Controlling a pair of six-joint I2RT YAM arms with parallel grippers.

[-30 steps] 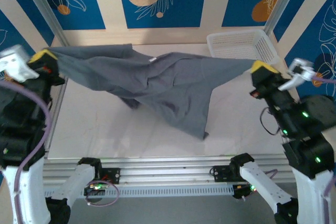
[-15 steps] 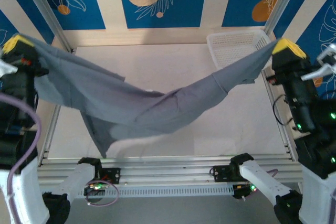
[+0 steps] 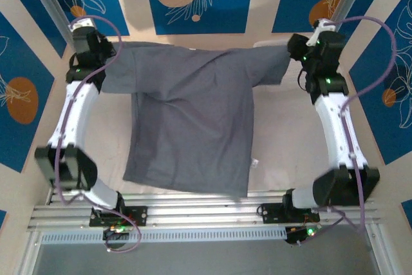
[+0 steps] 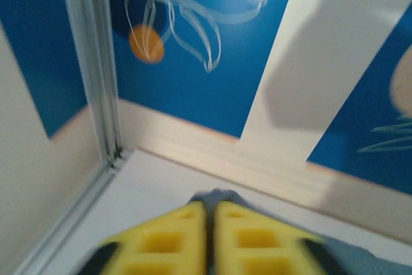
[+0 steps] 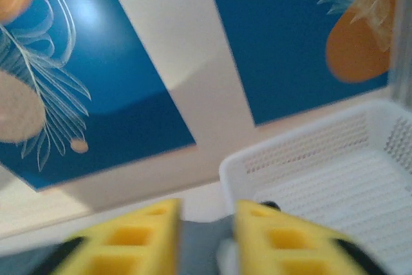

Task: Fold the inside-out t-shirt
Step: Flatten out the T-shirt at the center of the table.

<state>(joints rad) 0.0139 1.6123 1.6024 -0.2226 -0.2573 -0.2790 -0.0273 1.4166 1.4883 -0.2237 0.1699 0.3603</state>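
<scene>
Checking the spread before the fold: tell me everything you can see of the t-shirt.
The t-shirt is plain dark grey, short-sleeved, of thin soft cloth. It hangs spread above the table between the grippers, with a few creases, its hem towards the near edge. Both sleeves stretch sideways to the far corners. A small white tag shows by its right side. The left gripper has its fingers close together at one sleeve; cloth lies between the parted fingers of the right gripper.
</scene>
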